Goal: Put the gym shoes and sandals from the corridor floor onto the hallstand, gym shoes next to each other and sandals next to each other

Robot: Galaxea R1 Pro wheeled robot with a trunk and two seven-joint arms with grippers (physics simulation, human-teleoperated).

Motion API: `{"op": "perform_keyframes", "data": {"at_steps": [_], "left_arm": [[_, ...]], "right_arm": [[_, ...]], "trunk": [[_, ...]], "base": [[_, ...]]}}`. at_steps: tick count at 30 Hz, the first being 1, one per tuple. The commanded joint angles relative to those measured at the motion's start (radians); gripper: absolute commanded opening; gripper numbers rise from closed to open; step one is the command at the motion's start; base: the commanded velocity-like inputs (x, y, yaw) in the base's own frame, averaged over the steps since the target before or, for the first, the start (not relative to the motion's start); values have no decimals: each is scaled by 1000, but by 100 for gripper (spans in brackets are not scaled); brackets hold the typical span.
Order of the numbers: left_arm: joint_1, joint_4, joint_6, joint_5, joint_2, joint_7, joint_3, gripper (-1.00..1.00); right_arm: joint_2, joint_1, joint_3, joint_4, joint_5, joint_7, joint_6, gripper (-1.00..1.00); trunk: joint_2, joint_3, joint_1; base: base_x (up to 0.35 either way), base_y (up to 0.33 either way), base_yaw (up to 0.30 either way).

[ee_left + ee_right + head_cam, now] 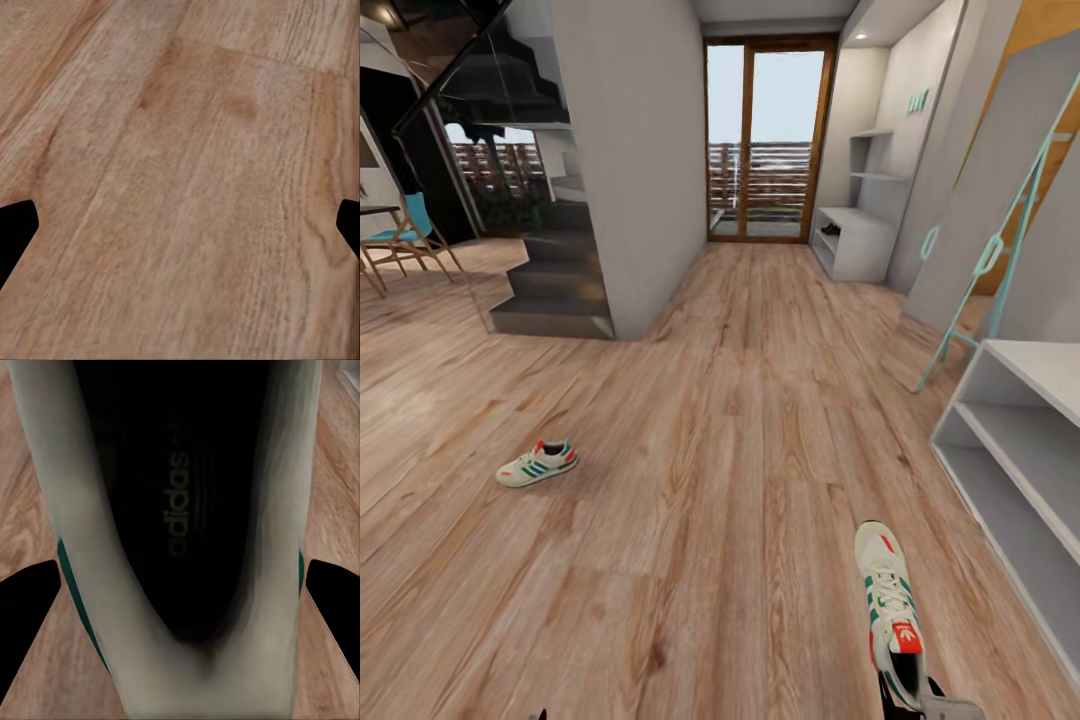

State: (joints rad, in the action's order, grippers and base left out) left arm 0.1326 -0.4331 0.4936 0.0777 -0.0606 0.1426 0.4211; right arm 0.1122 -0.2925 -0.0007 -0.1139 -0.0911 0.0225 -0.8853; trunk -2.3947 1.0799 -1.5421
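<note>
The corridor floor [740, 420], light wood-grain planking, runs from the robot toward a glazed door at the far end. To the robot's right stands the hallstand [1028, 362], pale grey-white, its flat top and two long open shelves bare as far as they show at the picture's edge. A second pale shelving unit sits farther down the corridor by the door, and a dark staircase rises on the left.

One gym shoe [538, 464] lies on its sole on the floor, well away to the robot's left and well apart from the rack. The other gym shoe [890, 610] shows low in the head view, toe pointing down the corridor, with the right tool [908, 700] at its heel; in the right wrist view the shoe's dark inside [180, 510] sits between the two dark fingers, so the right tool appears to be grasping it by the heel end. Whether the shoe is lifted clear of the floor cannot be told.

The left tool [180, 221] is released, fingers spread wide over bare planks.

The step in hand looks like carrying this first shoe; the next move calls for swinging it right onto the hallstand, leaving room beside it for its mate.
</note>
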Motion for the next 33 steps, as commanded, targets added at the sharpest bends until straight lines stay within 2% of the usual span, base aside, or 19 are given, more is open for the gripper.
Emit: {"op": "perform_keyframes", "data": {"at_steps": [1, 33], "left_arm": [[1, 0, 3, 8, 1, 6, 8, 100], [1, 0, 3, 8, 1, 6, 8, 100]], "right_arm": [[0, -1, 0, 0, -6, -2, -3, -100], [2, -1, 2, 0, -4, -5, 6, -100]], "trunk": [[0, 1, 0], [0, 1, 0]], "base": [[337, -104, 0], [337, -104, 0]]}}
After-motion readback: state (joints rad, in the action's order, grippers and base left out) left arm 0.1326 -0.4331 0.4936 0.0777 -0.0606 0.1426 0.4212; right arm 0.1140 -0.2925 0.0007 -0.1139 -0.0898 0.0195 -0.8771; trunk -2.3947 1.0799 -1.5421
